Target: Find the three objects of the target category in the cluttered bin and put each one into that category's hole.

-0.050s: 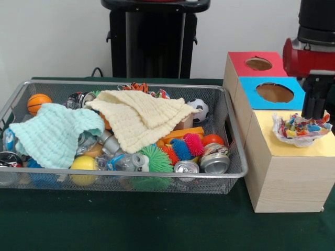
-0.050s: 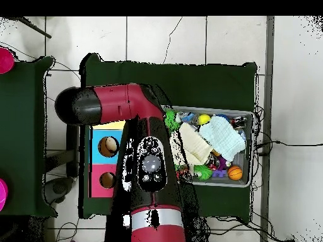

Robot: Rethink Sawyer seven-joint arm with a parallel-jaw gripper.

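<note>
A crumpled, many-coloured wrapper (image 1: 301, 128) lies on the yellow top of the nearest wooden box (image 1: 285, 172), covering the place where its hole would be. My gripper (image 1: 314, 112) hangs straight above the wrapper's right half, its tip at or just over the crinkled rim. Behind are the blue-topped box with its round hole (image 1: 275, 92) and the red-topped box with its hole (image 1: 258, 64). In the overhead view my arm (image 2: 148, 164) hides the yellow box and the gripper; the blue hole (image 2: 108, 146) and red hole (image 2: 106, 180) show.
The wire mesh bin (image 1: 236, 157) left of the boxes holds a cream cloth (image 1: 138, 117), a mint cloth (image 1: 55, 133), crushed cans (image 1: 214, 162), spiky balls (image 1: 155, 158), a small basketball (image 1: 38, 102) and a soccer ball (image 1: 199, 109). Green cloth covers the table.
</note>
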